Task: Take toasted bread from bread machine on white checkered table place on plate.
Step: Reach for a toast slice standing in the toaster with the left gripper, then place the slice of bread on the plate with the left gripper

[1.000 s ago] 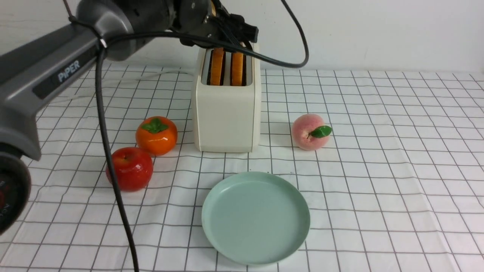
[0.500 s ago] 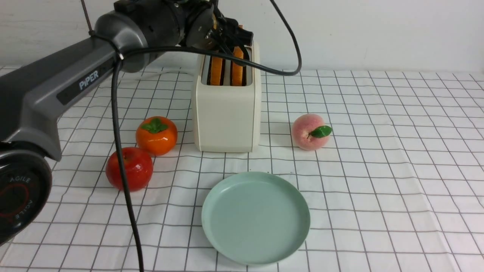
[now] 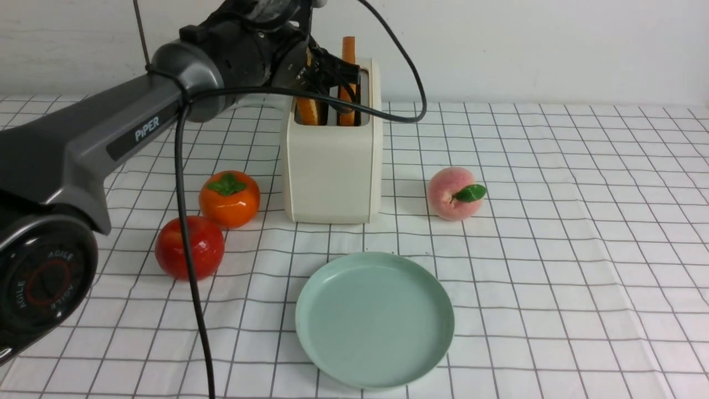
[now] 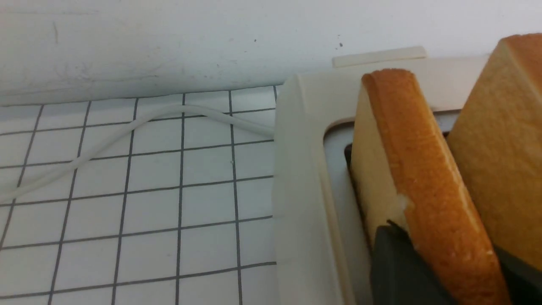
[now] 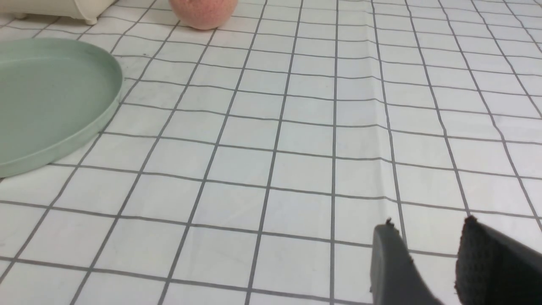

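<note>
- An orange persimmon-like fruit (image 3: 229, 199) with a green leafy cap sits on the cloth. It is well below the left jaws, off to their left and nearer the robot.
- A glossy red apple (image 3: 190, 247) lies farther still from the left jaws, again lower, to their left and nearer the robot. It sits close against the orange fruit, though whether they touch cannot be told.
- A pink peach (image 3: 454, 194) with one green leaf lies below the left jaws and off to their right. It is well apart from the right jaws, far ahead of them, with only its lower part showing in the right wrist view (image 5: 203, 12).
- A plain white wall (image 3: 554, 44) stands just behind the left jaws, faintly scuffed.
</note>
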Robot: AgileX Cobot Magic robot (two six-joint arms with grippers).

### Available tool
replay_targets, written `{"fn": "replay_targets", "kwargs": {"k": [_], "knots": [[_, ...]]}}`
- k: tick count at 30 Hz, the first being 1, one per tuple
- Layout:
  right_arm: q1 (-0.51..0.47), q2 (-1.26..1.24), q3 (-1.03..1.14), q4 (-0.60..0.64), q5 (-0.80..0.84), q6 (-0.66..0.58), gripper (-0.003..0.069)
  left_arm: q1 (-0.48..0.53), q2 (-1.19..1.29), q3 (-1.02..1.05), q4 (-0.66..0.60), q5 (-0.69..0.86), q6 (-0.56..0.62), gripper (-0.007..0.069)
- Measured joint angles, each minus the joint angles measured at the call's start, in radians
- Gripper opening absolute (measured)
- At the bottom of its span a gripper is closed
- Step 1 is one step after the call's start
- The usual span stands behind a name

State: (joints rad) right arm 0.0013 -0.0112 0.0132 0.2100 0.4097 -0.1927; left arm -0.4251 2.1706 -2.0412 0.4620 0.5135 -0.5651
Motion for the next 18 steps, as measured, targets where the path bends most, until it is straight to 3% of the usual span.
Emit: {"fn": "replay_targets", "kwargs": {"k": [8, 12, 17, 18], "knots": [[0.000, 0.000, 0.000, 0.000, 0.000, 0.000, 0.0239, -0.002, -0.029, 0.002, -0.003, -0.007, -0.002, 0.0114], [0.000, 0.000, 0.000, 0.000, 0.000, 0.000, 0.0239, -0.002, -0.156, 0.004, -0.033, 0.003, -0.002, 0.0114], [0.000, 0.000, 0.000, 0.000, 0.000, 0.000, 0.0239, -0.002, -0.335, 0.000, -0.160, 0.106, 0.052, 0.0114], [0.000, 0.000, 0.000, 0.000, 0.000, 0.000, 0.0239, -0.002, -0.389, -0.003, -0.239, 0.191, 0.136, 0.0114]]}}
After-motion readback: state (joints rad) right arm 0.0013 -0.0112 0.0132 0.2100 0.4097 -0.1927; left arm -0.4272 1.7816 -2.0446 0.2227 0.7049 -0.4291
